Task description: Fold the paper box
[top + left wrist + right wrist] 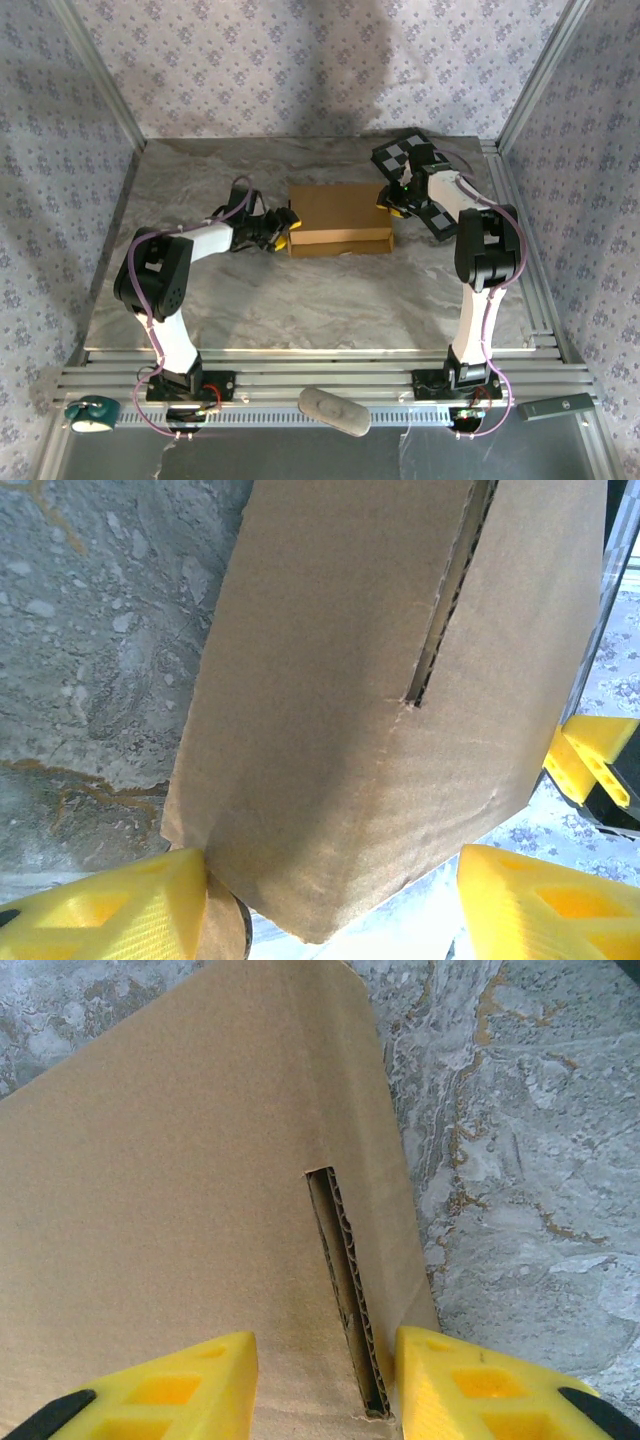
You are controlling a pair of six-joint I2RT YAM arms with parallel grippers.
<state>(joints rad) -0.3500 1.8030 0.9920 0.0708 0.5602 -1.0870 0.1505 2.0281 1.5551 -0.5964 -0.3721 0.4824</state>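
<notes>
Layout: paper box (338, 215) mid bench (300, 300), long axis left-right, between both arms; left end effector (283, 228) at its left end, released, straddling cardboard corner, one finger touching; right end effector (388, 200) at right end, half-spread over slot (348, 1300), grasping nothing evident; both equally near.

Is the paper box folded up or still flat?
Folded up: the paper box stands as a shallow closed rectangle, front wall showing, no flaps spread.

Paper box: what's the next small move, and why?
Probably close the right pincer on the end of the paper box at the slot: its jaws stand open either side of it, while the left pincer, also open, brackets the far end.
</notes>
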